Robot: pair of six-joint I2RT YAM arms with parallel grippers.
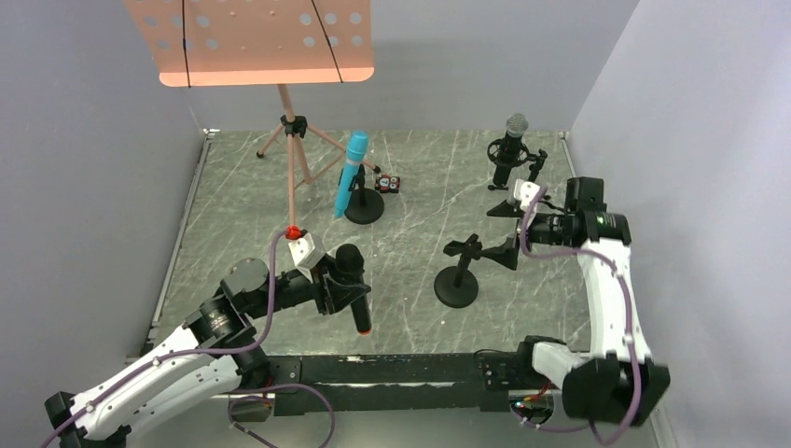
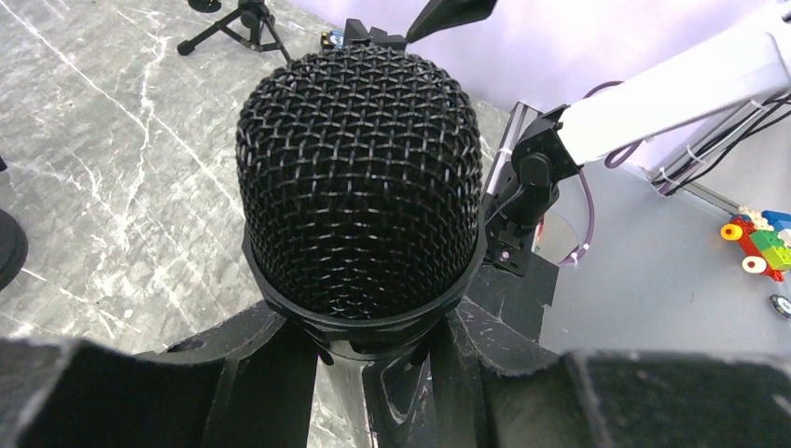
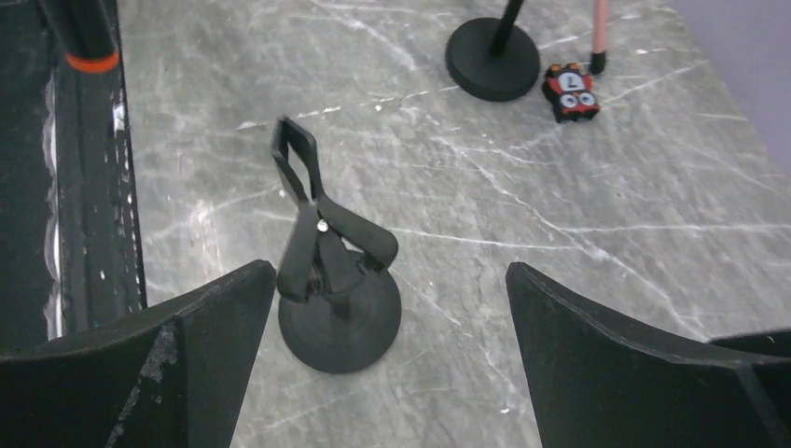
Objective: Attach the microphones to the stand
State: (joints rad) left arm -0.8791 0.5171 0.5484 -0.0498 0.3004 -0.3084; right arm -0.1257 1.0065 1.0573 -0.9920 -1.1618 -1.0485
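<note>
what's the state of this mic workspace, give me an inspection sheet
surface: grey marbled tabletop, nothing spilled
job's things: bright blue microphone in a black round-base stand; black microphone with silver mesh head on a black tripod stand; black microphone with orange end held, not mounted; black round-base clip stand empty
clutter: small red-and-black toy on the table; colourful brick toy off the table
end effectors: left end effector shut on the orange-ended microphone; right end effector open, facing the empty clip stand
cables: purple cables along both arms
surroundings: pink perforated music stand back left; grey walls
</note>
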